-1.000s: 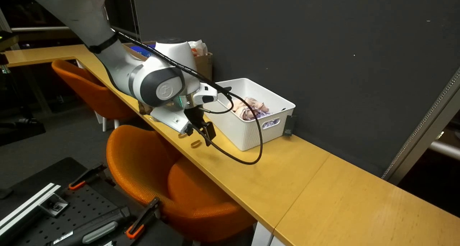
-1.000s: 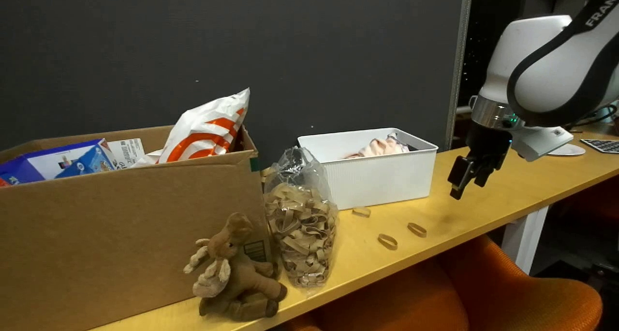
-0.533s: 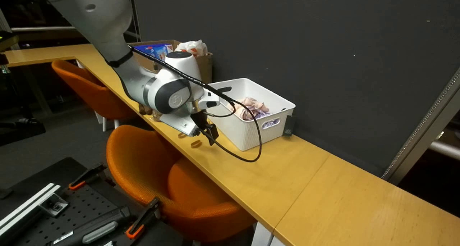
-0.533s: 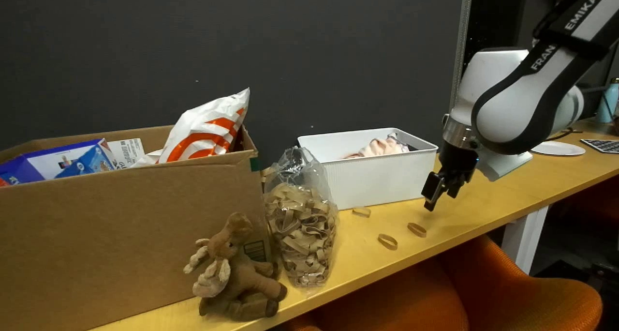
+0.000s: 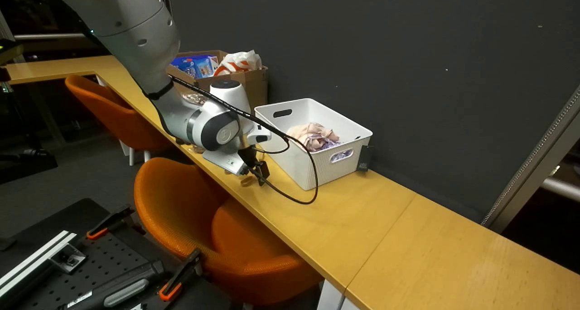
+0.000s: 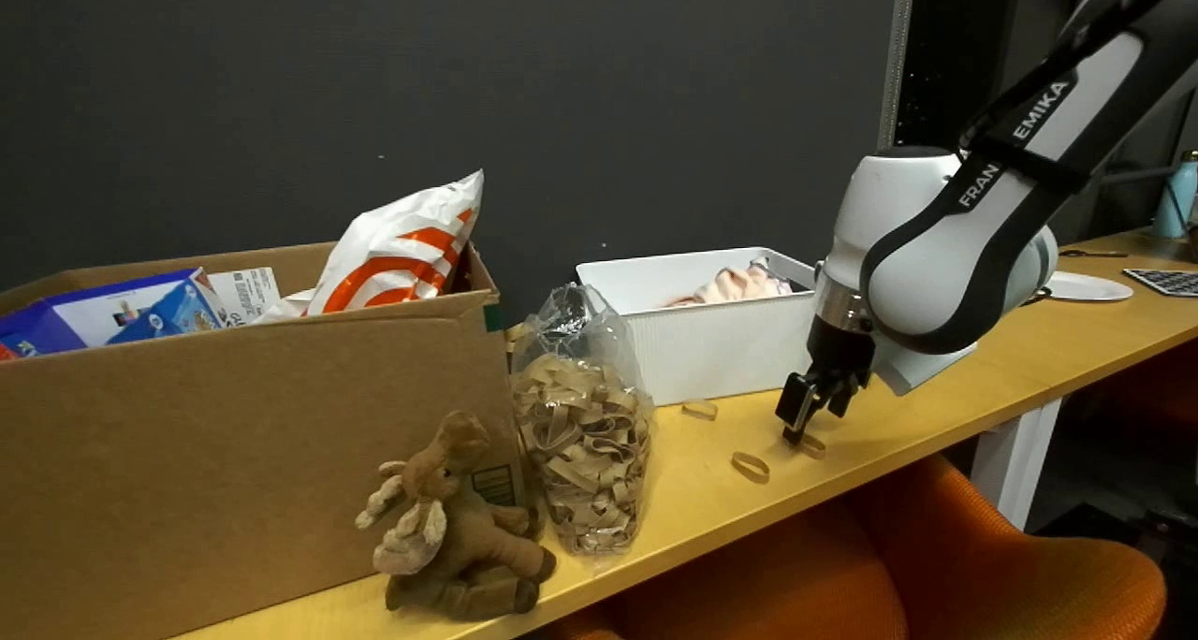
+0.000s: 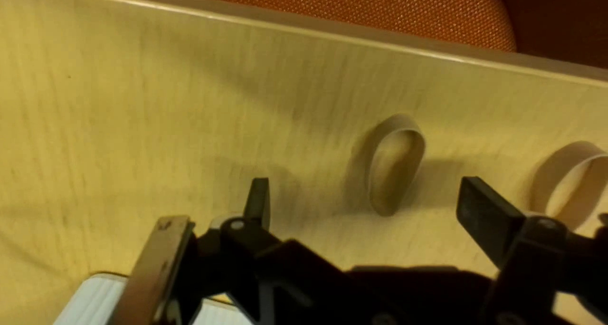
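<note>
My gripper (image 7: 365, 185) stands open above the yellow table, its two fingers wide apart with nothing held. Ahead of the gap, in the wrist view, a tan rubber band (image 7: 398, 122) stands on its edge as an oval loop, nearer the right finger. Beyond that finger lies another band (image 7: 553, 173), partly cut off by the frame. An exterior view has the gripper (image 6: 816, 423) low over the table, one fingertip partly in front of the nearest band (image 6: 814, 447); contact cannot be told. Two more bands, a middle one (image 6: 746, 474) and a farther one (image 6: 699, 414), lie to its left.
A white bin (image 6: 721, 355) with pale cloth (image 5: 310, 135) stands behind the gripper. Left of it are a clear bag of bands (image 6: 590, 453), a plush moose (image 6: 477, 546) and a cardboard box (image 6: 262, 472). An orange chair (image 5: 181, 210) sits against the table's front edge.
The arm has come down and across toward the loose bands, leftward in the exterior view with the box in front. The gripper has stayed open; the bands and containers have not moved.
</note>
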`<action>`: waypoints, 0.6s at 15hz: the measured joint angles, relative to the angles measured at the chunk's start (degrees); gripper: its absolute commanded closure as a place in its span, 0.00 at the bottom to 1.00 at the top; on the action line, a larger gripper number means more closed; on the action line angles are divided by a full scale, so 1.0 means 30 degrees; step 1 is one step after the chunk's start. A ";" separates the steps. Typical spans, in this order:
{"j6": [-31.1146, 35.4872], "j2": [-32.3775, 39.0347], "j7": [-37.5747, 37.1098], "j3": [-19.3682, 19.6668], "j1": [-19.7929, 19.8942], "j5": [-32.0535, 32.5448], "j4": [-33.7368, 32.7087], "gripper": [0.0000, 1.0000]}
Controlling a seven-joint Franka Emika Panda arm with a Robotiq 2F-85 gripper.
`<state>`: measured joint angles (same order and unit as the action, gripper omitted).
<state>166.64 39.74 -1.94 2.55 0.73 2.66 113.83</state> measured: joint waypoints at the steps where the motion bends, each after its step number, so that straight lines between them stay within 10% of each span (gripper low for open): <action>1: 0.0000 0.0201 -0.0152 0.0004 -0.0162 0.0000 -0.0203 0.34; 9: 0.0000 0.0801 -0.0688 0.0026 -0.0471 0.0000 -0.1064 0.95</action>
<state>166.64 42.15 -4.00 2.63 -0.68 2.66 110.64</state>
